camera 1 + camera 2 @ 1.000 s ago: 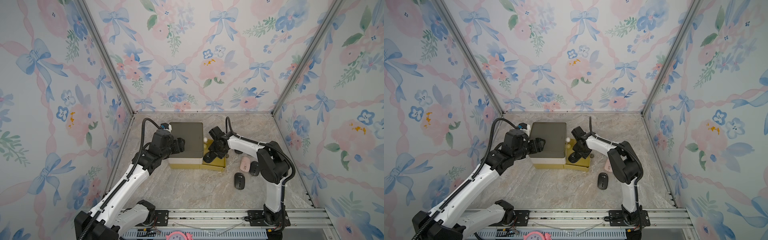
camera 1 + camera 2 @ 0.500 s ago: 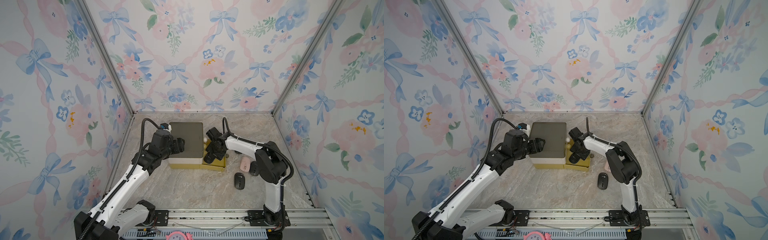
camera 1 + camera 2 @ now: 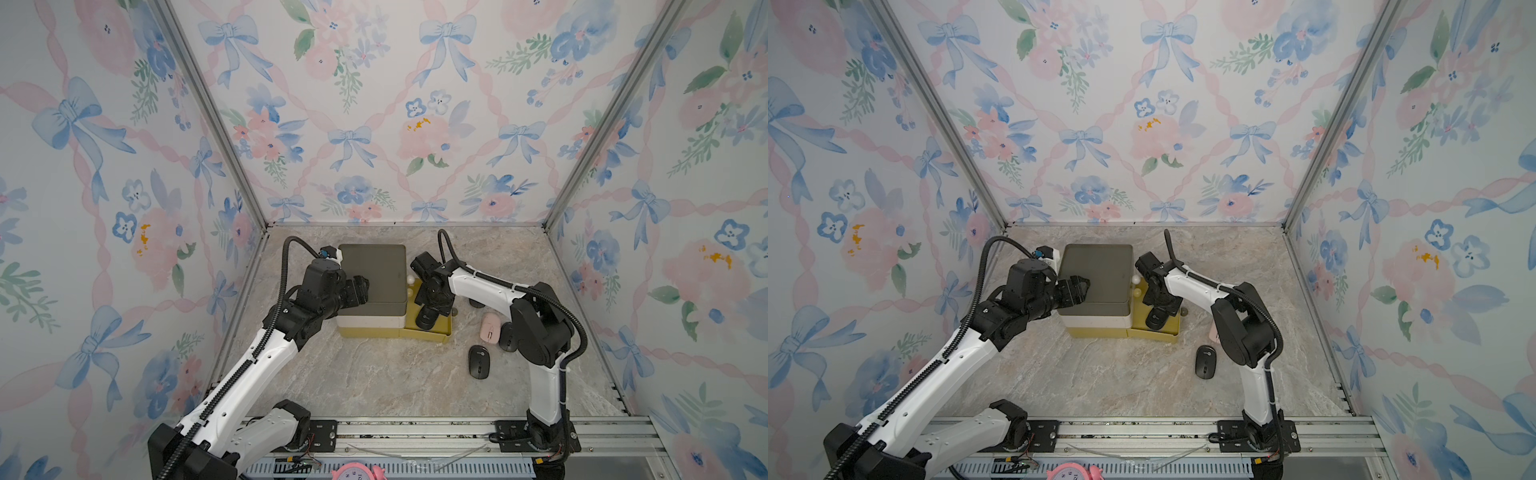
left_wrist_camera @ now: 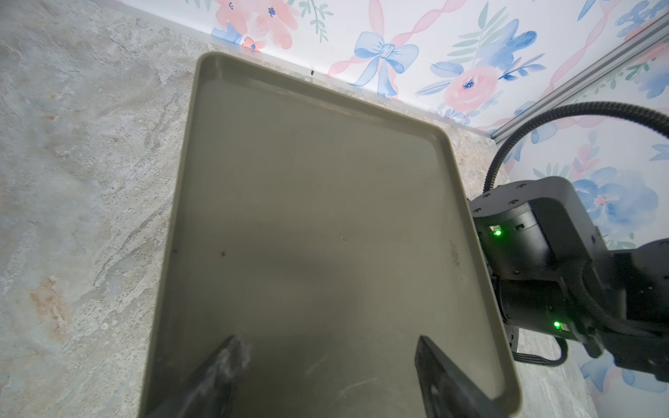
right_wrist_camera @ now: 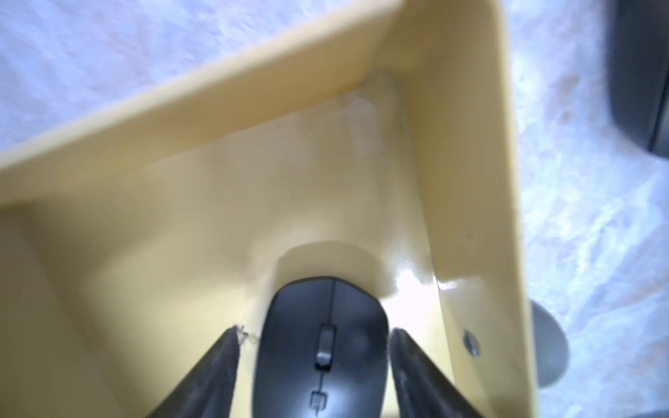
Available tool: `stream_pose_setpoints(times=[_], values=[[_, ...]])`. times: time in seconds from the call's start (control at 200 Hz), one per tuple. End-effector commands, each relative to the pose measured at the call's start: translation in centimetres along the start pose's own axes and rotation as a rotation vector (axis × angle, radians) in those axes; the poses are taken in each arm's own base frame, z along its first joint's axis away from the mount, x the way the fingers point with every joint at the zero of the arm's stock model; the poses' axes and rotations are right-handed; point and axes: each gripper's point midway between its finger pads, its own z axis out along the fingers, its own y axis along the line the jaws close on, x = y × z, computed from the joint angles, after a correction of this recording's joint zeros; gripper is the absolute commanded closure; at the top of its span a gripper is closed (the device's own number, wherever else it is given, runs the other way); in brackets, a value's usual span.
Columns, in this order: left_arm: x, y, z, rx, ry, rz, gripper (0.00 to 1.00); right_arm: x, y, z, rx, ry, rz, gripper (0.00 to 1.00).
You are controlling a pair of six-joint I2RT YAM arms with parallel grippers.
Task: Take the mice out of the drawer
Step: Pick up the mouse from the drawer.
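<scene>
Straddles black mouse (image 5: 322, 343) in yellow drawer (image 5: 467, 181) with right jaws spread, not pinching; holds spread left jaws over grey lid (image 4: 307, 217).

A pink clock (image 3: 359, 472) sits just before the metal rail (image 3: 415, 429); marbled tabletop (image 3: 374, 374) lies behind the rail, floral walls (image 3: 374, 124) beyond.

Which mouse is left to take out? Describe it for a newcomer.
Find the olive-topped drawer unit mid-table; its yellow drawer sticks out toward the right arm. The black mouse lies inside, between the open fingers of the right pincer. It alone is off the tabletop.
</scene>
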Motion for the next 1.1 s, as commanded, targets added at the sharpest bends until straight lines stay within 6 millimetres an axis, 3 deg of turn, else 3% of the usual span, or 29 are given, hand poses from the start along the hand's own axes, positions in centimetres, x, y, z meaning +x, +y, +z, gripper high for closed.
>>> stream_pose_setpoints(times=[0.0,0.48,0.86,1.095], values=[[0.3,0.7,-0.3,-0.017,-0.002,-0.015,0.23,1.3,-0.2,0.3,0.049,0.031,-0.073,0.29],[0.1,0.6,-0.3,-0.014,-0.006,-0.017,0.23,3.8,-0.6,1.9,0.058,0.118,-0.008,0.22],[0.1,0.6,-0.3,-0.013,-0.003,-0.014,0.22,4.4,-0.6,3.1,0.058,0.136,-0.019,0.35],[-0.4,0.2,-0.6,-0.002,-0.014,-0.012,0.21,3.4,-0.2,1.8,0.032,0.098,-0.029,0.4]])
